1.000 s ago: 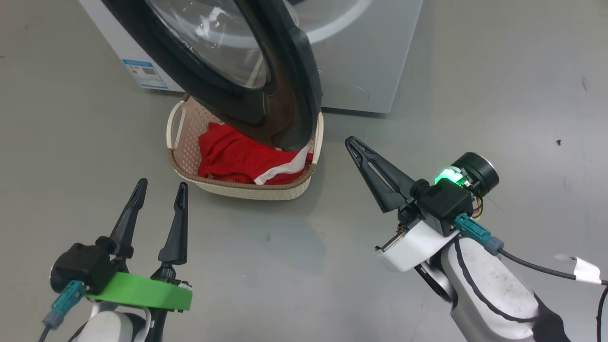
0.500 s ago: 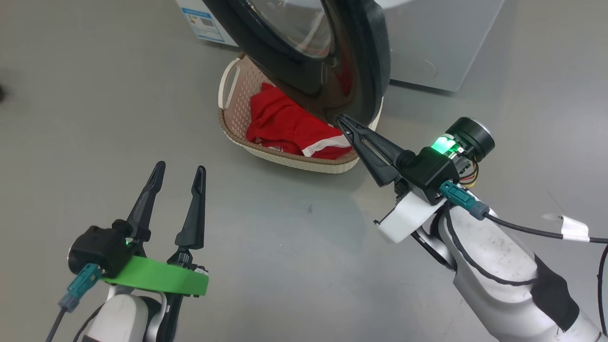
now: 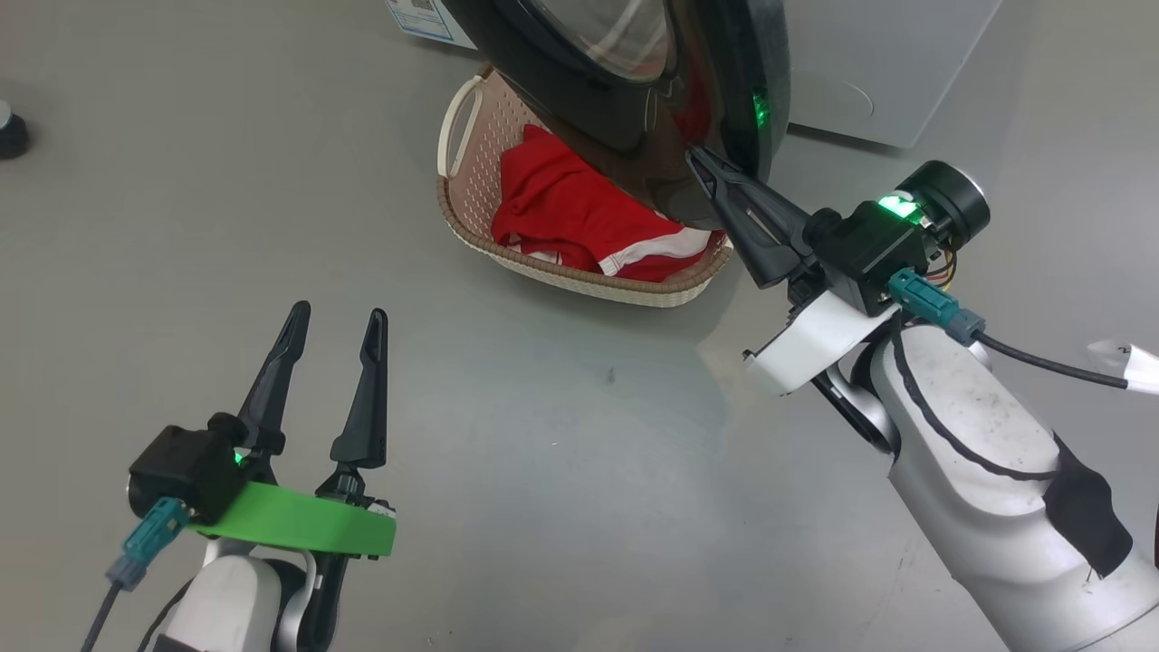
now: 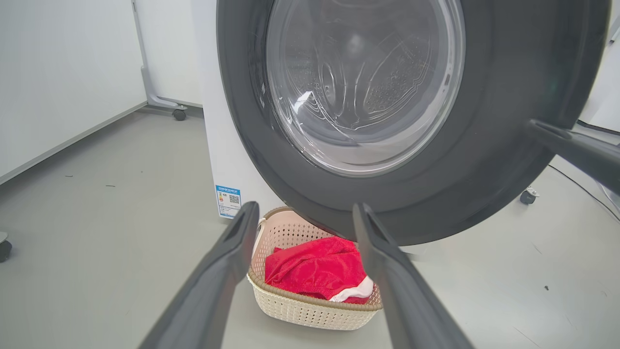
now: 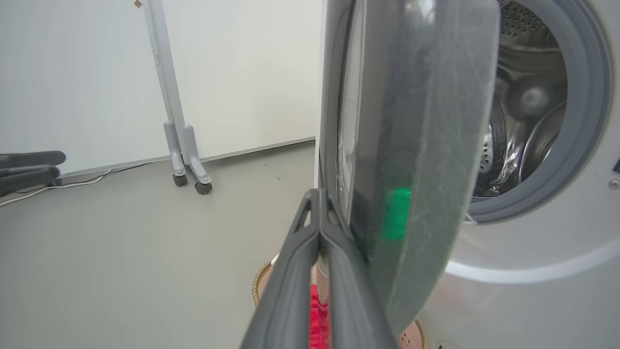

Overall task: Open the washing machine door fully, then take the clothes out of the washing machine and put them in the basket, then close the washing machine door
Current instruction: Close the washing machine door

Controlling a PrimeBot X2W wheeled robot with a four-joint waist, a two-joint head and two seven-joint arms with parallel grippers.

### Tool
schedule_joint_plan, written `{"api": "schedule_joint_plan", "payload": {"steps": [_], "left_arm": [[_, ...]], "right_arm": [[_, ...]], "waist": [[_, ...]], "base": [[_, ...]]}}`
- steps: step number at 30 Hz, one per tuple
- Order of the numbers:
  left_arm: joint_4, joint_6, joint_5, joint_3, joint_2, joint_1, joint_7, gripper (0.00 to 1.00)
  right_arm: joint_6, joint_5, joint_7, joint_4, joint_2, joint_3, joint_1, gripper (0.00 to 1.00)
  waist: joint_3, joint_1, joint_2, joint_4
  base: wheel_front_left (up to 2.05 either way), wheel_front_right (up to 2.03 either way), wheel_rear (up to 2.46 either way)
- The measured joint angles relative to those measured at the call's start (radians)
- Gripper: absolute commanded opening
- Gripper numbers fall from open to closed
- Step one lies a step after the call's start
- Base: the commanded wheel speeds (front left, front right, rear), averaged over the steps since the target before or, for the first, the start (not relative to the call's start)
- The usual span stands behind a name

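Note:
The washing machine door (image 3: 724,81) with its black rim stands open, hanging over the basket (image 3: 579,276). Red clothes (image 3: 579,213) with white trim lie in the basket. My right gripper (image 3: 695,156) is shut with nothing in it, its tip at the door's lower rim on the outer face; I cannot tell whether it touches. In the right wrist view the shut fingertips (image 5: 317,194) sit just left of the door (image 5: 426,145), with the washing machine (image 5: 557,252) behind. My left gripper (image 3: 337,317) is open over the floor, pointing at the basket (image 4: 310,305).
A wheeled grey stand (image 5: 184,145) is by the white wall left of the machine, with a cable on the floor beside it. A dark caster (image 3: 11,136) sits at the far left. A blue sticker (image 4: 227,199) marks the machine's lower corner.
The head camera has swung, shifting the whole picture. My shut right gripper has moved from in front of the machine across to the door's lower rim. The left gripper stays open and low.

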Motion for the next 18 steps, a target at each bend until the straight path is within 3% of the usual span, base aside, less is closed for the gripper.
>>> {"api": "schedule_joint_plan", "payload": {"steps": [6, 18], "left_arm": [[-0.002, 0.0, -0.002, -0.004, -0.003, -0.021, 0.0, 1.0], [-0.009, 0.0, -0.012, -0.028, -0.012, -0.055, 0.0, 1.0]], "right_arm": [[0.008, 0.026, -0.002, 0.015, -0.004, -0.044, -0.035, 0.0], [-0.013, 0.038, -0.002, 0.037, -0.047, -0.136, -0.141, 0.0]], "waist": [[0.024, 0.0, 0.0, 0.001], [0.087, 0.0, 0.0, 0.011]], "base": [[0.0, 0.0, 0.0], [0.0, 0.0, 0.0]]}}
